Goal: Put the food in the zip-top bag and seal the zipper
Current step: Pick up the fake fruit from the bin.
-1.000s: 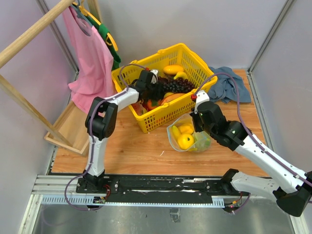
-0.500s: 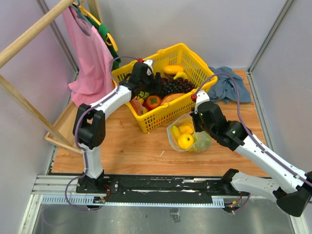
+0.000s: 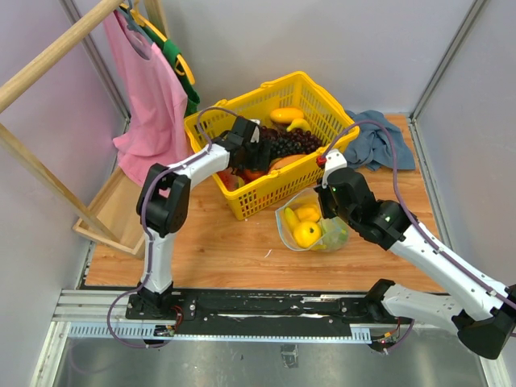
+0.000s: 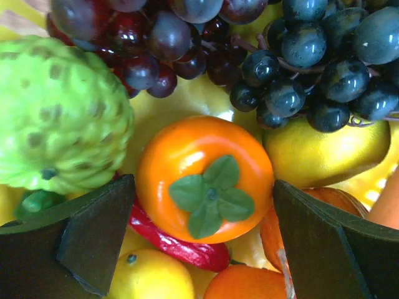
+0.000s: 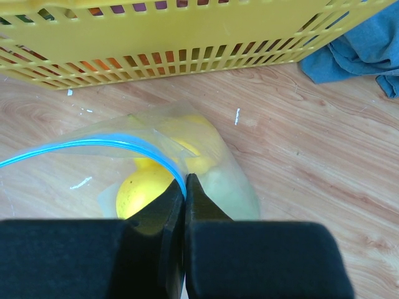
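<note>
Left gripper (image 4: 201,215) was released: jaws wide apart inside the yellow basket (image 3: 270,192), one finger on each side of an orange fruit (image 4: 206,177), gripping nothing. A bumpy green fruit (image 4: 59,115) lay beside the orange fruit, with dark grapes (image 4: 312,56) close by.

Right gripper (image 5: 185,187) was clenched on the blue zipper (image 5: 93,144) of the zip-top bag (image 3: 330,232). The bag sat on the table (image 3: 226,250) just near of the basket, right of centre, with yellow fruits (image 3: 306,234) inside.

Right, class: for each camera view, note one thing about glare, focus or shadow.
Left wrist: glare spots on the orange fruit and grapes; left fingers dark and soft. Right wrist: right fingers nearly featureless black, zipper crisp. Top external: even light, no hard shadows on the table.
</note>
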Robot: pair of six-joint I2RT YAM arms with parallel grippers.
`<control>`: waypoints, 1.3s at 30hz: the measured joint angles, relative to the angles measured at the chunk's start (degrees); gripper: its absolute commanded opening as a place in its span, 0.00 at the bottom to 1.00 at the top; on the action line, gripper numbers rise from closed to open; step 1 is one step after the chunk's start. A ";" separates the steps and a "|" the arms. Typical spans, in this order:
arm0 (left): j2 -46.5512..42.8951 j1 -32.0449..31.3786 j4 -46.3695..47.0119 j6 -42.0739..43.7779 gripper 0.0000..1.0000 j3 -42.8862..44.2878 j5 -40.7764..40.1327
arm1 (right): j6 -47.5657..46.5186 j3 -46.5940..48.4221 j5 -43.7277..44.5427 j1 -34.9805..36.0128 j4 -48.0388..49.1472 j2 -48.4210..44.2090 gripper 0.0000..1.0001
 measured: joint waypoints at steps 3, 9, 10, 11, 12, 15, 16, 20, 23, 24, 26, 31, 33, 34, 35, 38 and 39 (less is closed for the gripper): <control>2.71 -0.55 -1.44 -0.07 0.97 2.40 -0.31 | 0.00 -0.04 -0.09 0.00 0.02 0.00 0.01; 4.98 -0.63 -3.78 -0.55 0.97 5.66 -0.79 | 0.00 -0.09 -0.13 0.00 0.26 0.02 0.01; 5.31 -0.63 -4.24 -0.68 0.97 6.19 -0.79 | 0.00 -0.11 -0.13 0.00 0.33 0.00 0.01; 5.57 -0.63 -4.55 -0.79 0.97 6.45 -0.79 | 0.00 -0.13 -0.13 -0.02 0.37 0.02 0.01; 5.84 -0.63 -4.83 -0.92 0.97 6.80 -0.79 | 0.00 -0.17 -0.13 0.00 0.44 0.00 0.01; 6.58 -0.66 -5.62 -1.22 0.97 7.78 -0.79 | 0.00 -0.39 -0.15 0.00 0.50 0.02 0.01; 6.91 -0.66 -6.01 -1.33 0.97 8.22 -0.81 | 0.00 -0.39 -0.17 -0.02 0.52 0.02 0.01; 8.55 -0.74 -8.09 -1.55 0.89 10.56 -0.90 | 0.00 -0.39 -0.31 0.00 0.68 0.02 0.00; 9.18 -0.79 -8.96 -1.70 0.74 11.72 -0.90 | 0.00 -0.39 -0.33 0.00 0.76 0.00 0.01; 9.16 -0.79 -8.96 -1.70 0.69 11.76 -0.85 | 0.02 -0.39 -0.33 0.00 0.76 0.00 0.01; 8.81 -0.81 -8.85 -1.64 0.60 11.58 -0.87 | 0.02 -0.39 -0.33 0.00 0.79 0.00 0.01; 6.23 -0.79 -7.78 -1.53 0.45 8.44 -1.49 | 0.02 -0.39 -0.33 -0.02 0.79 0.00 0.01; 4.39 -0.76 -7.50 -1.49 0.44 7.17 -1.84 | 0.09 -0.39 -0.33 -0.02 0.79 0.00 0.01; 3.02 -0.74 -7.37 -1.46 0.43 6.47 -1.99 | 0.24 -0.39 -0.33 -0.02 0.79 0.00 0.01; 1.84 -0.74 -7.32 -1.44 0.43 6.12 -2.12 | 0.33 -0.39 -0.33 -0.02 0.79 -0.04 0.01; -2.03 -0.72 -6.75 -1.44 0.43 5.75 -2.25 | 0.46 -0.39 -0.31 -0.02 0.79 -0.24 0.01; -3.34 -0.72 -6.29 -1.44 0.43 5.70 -2.25 | 0.46 -0.39 -0.28 -0.02 0.79 -0.37 0.01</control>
